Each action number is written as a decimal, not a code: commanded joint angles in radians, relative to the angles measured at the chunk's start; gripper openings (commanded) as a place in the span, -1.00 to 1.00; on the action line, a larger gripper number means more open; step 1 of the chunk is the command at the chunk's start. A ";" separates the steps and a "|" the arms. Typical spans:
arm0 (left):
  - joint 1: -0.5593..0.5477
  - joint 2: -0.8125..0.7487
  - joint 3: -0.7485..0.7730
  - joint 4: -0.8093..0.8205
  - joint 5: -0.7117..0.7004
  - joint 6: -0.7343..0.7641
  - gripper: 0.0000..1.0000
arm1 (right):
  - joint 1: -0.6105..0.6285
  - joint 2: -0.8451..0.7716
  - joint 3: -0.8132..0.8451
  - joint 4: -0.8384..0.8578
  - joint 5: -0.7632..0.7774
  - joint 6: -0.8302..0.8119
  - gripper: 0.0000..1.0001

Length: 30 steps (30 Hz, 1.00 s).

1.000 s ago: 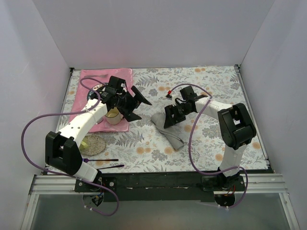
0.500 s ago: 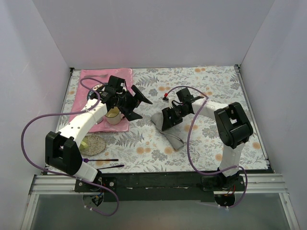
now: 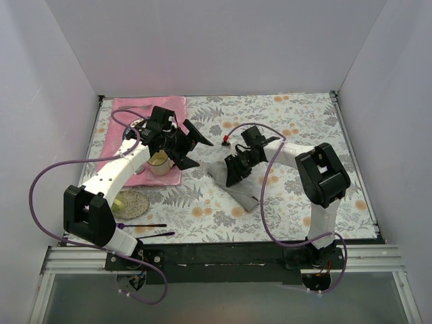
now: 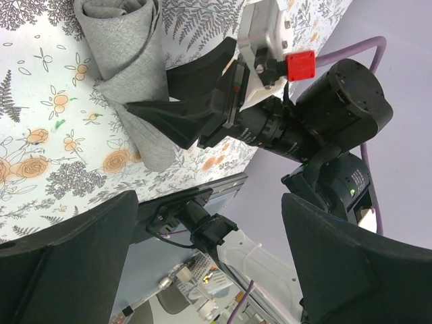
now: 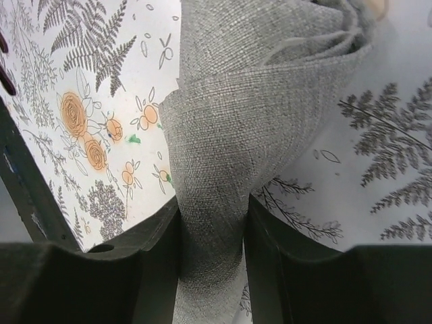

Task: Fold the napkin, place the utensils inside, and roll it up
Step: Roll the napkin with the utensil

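The grey napkin [image 3: 244, 192] lies rolled into a long bundle on the flowered tablecloth at mid-table. My right gripper [image 3: 233, 170] is shut on it; in the right wrist view both fingers [image 5: 154, 270] pinch the narrow part of the roll [image 5: 256, 101] at the gripper [image 5: 212, 270]. My left gripper [image 3: 192, 143] is open and empty, held above the table left of the napkin, beside the cup. In the left wrist view its gripper [image 4: 216, 270] has jaws spread wide, and the napkin [image 4: 128, 61] with my right gripper [image 4: 182, 118] on it shows beyond. The utensils are in view.
A pink placemat [image 3: 145, 111] lies at the back left with a cream cup [image 3: 159, 164] on its near edge. A round woven coaster [image 3: 131, 200] and two thin dark utensils [image 3: 145, 225] lie near the left arm's base. White walls enclose the table.
My right gripper has moved left and slightly nearer, dragging the napkin roll with it. My left gripper has stayed almost where it was, still open.
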 commanded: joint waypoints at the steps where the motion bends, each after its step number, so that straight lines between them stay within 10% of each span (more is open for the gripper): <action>1: 0.007 -0.063 0.005 -0.016 0.019 -0.006 0.74 | 0.065 0.021 0.011 -0.050 -0.019 -0.089 -0.10; 18: 0.020 -0.101 0.017 -0.054 -0.008 -0.008 0.73 | 0.315 0.066 0.091 -0.136 -0.082 -0.178 -0.10; 30: 0.031 -0.166 0.005 -0.072 -0.065 0.008 0.74 | 0.319 0.003 0.109 -0.149 -0.042 -0.148 0.39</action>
